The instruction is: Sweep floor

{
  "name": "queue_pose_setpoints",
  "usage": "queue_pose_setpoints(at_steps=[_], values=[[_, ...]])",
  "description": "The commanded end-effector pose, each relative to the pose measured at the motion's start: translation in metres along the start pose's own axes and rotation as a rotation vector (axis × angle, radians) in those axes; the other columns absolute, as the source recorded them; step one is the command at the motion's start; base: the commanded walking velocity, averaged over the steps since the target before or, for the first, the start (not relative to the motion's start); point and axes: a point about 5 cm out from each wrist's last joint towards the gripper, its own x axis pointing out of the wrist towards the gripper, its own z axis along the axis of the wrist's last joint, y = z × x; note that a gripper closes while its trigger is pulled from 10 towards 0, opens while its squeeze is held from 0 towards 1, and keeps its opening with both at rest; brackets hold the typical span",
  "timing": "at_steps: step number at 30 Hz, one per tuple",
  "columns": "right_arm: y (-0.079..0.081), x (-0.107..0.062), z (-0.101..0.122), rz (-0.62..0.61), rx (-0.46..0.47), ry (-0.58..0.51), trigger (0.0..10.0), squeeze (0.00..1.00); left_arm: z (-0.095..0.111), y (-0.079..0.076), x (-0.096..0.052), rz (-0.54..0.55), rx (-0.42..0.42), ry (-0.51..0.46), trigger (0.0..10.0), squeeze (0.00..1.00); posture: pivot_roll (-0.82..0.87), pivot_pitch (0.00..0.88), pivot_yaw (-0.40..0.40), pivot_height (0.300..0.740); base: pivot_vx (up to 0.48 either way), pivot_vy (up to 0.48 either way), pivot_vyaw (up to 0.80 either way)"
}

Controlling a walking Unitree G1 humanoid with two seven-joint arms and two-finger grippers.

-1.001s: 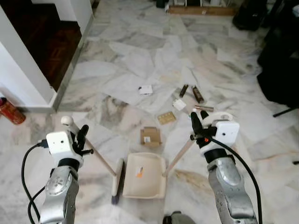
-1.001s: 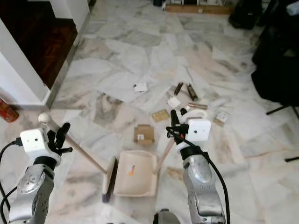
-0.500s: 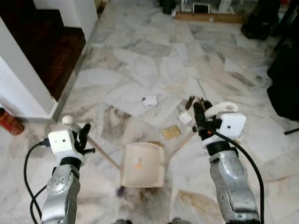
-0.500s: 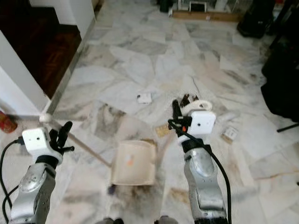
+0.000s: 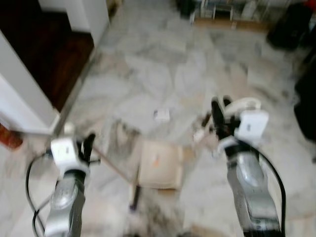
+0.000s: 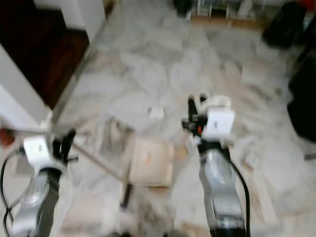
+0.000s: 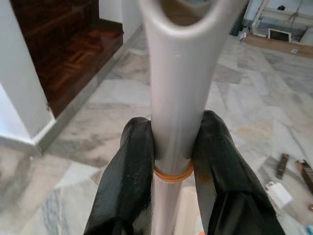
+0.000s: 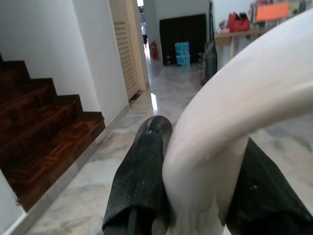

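Broom handle (image 7: 173, 98) clenched in left tool (image 7: 173, 161), dustpan handle (image 8: 230, 132) clenched in right tool (image 8: 195, 191): two-tool carry keeps brush head (image 5: 132, 195) and dustpan (image 5: 159, 165) low on marble floor (image 5: 148, 74), likely for sweeping. Litter: white scrap (image 5: 161, 115) at 12 o'clock from dustpan, more bits (image 5: 201, 132) at 2 o'clock, near its rim. Head views blurred.

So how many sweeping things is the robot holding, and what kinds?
Brooms: 1, in the left gripper
Dustpans: 1, held by its handle in the right gripper
Total: 2
The small litter on the floor is too blurred to count.
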Motion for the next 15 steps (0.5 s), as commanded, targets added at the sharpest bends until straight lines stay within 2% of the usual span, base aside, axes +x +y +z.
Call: queue_pose_setpoints(at_steps=[1, 6, 15], values=[[-0.009, -0.002, 0.011, -0.03, -0.04, -0.042, 10.0, 0.0, 0.006, 0.0, -0.001, -0.001, -0.004, -0.039, 10.0, 0.0, -0.14, 0.196, 0.012, 0.74, 0.431, 0.0, 0.0], [-0.016, -0.009, 0.003, -0.049, -0.068, -0.005, 10.0, 0.0, 0.006, 0.0, -0.001, -0.003, -0.004, -0.037, 10.0, 0.0, -0.14, 0.2, 0.014, 0.74, 0.404, 0.0, 0.0], [-0.031, -0.032, -0.015, -0.091, -0.105, 0.077, 10.0, 0.0, 0.004, 0.002, -0.001, 0.002, 0.009, -0.028, 10.0, 0.0, -0.14, 0.201, 0.022, 0.74, 0.0, 0.0, 0.0]])
